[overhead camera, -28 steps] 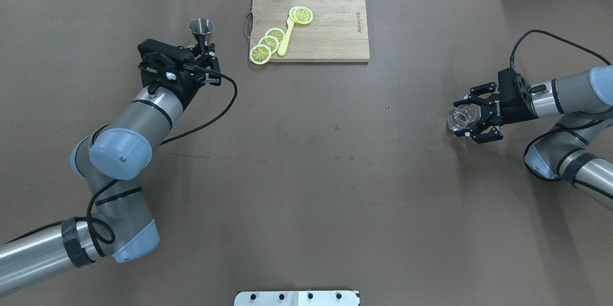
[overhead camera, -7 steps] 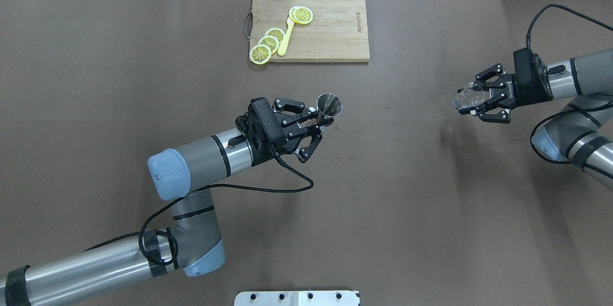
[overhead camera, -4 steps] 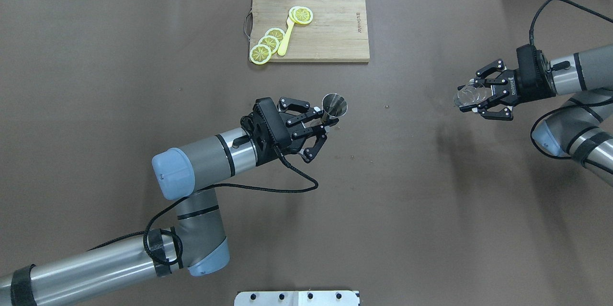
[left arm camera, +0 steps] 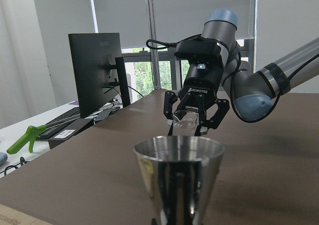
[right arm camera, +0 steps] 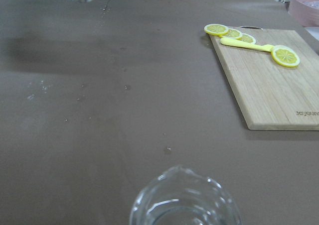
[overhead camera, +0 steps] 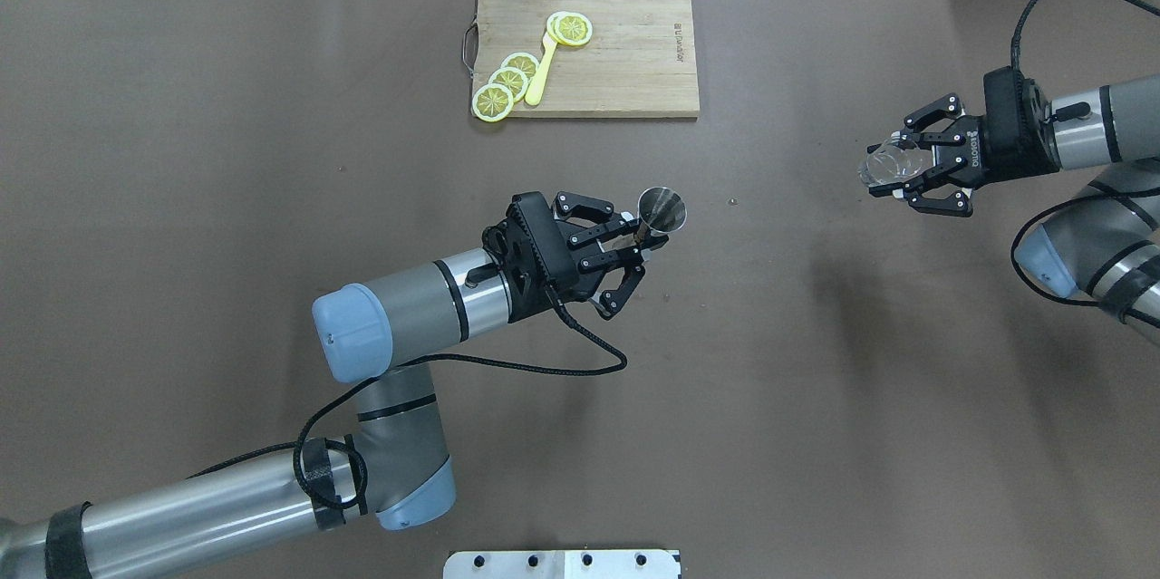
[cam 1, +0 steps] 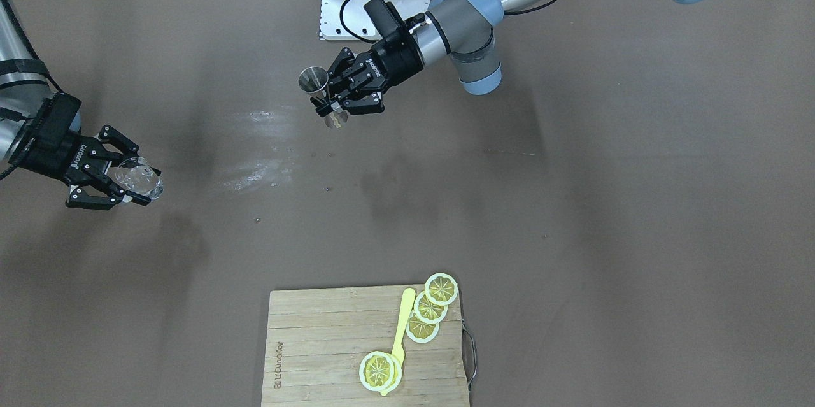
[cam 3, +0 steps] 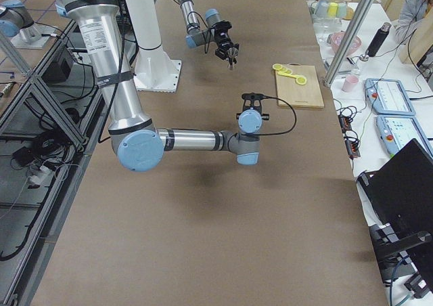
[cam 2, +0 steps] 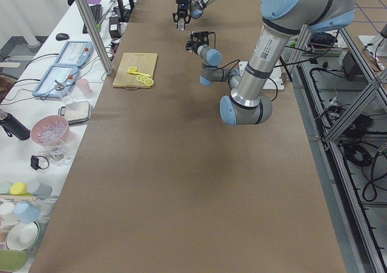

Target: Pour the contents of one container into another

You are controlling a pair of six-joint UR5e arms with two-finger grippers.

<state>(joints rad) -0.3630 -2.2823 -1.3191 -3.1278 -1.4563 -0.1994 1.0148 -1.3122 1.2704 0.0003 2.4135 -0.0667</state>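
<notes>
The brown table point(overhead camera: 181, 198) carries everything. The left arm point(overhead camera: 408, 316) reaches out over its middle and the right arm point(overhead camera: 1087, 121) comes in over its far right side. A wooden cutting board point(overhead camera: 625, 53) lies flat on the table well beyond the left gripper point(overhead camera: 642, 244), farther from the robot and a little to that gripper's left.

The left gripper is clamped on the narrow waist of a steel jigger point(overhead camera: 662, 208). The jigger stands upright above the tabletop, with its wide mouth up just past the fingertips. The right gripper point(overhead camera: 893, 167) is closed around a small clear glass pitcher point(overhead camera: 881, 168), also held off the table. The pitcher sits between its two fingers, and the wrist view shows a pouring lip on the rim; whether it holds any liquid cannot be told. The pitcher is well apart from the jigger, off to the left gripper's right, and the two grippers face each other.

On the board's left half a yellow utensil point(overhead camera: 542, 76) lies among four lemon slices point(overhead camera: 507, 82)
</notes>
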